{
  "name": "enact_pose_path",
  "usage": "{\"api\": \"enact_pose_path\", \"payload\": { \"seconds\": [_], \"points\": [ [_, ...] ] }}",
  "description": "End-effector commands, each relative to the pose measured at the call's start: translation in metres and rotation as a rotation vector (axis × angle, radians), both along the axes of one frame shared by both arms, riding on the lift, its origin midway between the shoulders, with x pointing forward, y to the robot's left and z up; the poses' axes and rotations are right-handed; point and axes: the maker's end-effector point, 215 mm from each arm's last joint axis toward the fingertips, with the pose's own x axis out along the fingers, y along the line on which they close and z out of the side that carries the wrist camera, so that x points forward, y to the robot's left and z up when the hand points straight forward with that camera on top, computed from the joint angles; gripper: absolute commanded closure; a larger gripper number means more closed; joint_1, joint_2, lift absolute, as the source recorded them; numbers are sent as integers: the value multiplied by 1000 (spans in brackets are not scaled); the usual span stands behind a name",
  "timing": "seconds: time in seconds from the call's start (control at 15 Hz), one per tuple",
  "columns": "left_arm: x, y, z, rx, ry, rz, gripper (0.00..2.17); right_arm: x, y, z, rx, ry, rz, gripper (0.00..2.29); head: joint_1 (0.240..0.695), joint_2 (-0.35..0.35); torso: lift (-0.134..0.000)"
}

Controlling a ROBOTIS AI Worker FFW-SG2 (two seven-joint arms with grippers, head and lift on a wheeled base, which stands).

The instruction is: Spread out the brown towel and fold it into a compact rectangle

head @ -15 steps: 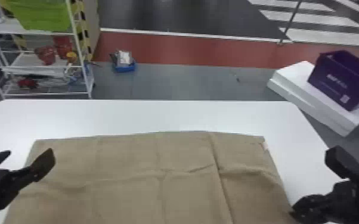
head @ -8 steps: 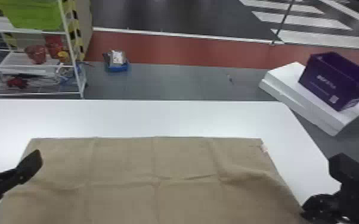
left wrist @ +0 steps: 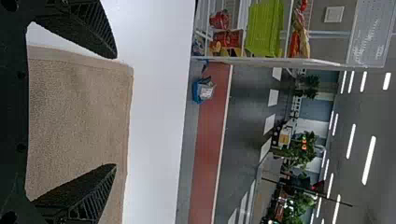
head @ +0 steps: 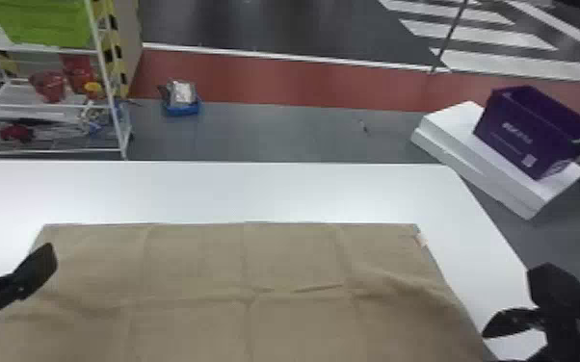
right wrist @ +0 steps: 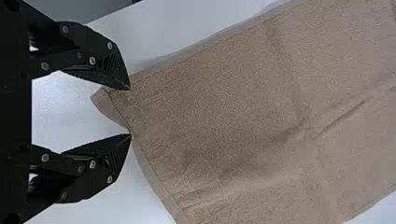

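- Brown towel (head: 298,260) spread on table (head: 255,192), creased.
- Left gripper (head: 14,248): fingers apart, near towel's left edge.
- Right gripper (head: 506,305): fingers apart, by a towel corner.

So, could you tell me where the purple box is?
In the head view, the purple box sits on white slabs at the right, beyond the white table.

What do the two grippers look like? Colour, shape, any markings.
Left gripper: matte black, two flat tapering fingers with ridged inner pads. Right gripper: same black, wedge-like fingertips, ribbed sides, round silver screw heads along the linkages. No lettering or cables visible on either.
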Motion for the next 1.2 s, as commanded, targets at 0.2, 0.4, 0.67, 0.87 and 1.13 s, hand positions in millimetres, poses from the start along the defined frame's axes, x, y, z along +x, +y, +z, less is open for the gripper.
{"api": "enact_pose_path", "payload": {
  "seconds": [0.2,0.4,0.67,0.87,1.13],
  "points": [
    [3,-7,-4,-21,4,-29,76,41,-8,78,359,-195,-166,87,695,-210,-124],
    [17,-27,-5,-80,-9,-126,80,60,-15,84,595,-166,-412,87,695,-224,-124],
    [55,-34,12,-98,-56,-241,83,97,-86,50,477,-315,-721,66,695,-290,-124],
    [86,-29,17,-57,-48,-312,83,97,-113,43,503,-334,-877,117,695,-326,-124],
    [102,-22,-14,25,75,-431,157,96,-143,54,537,-370,-999,124,695,-350,-124]
  ]
}}
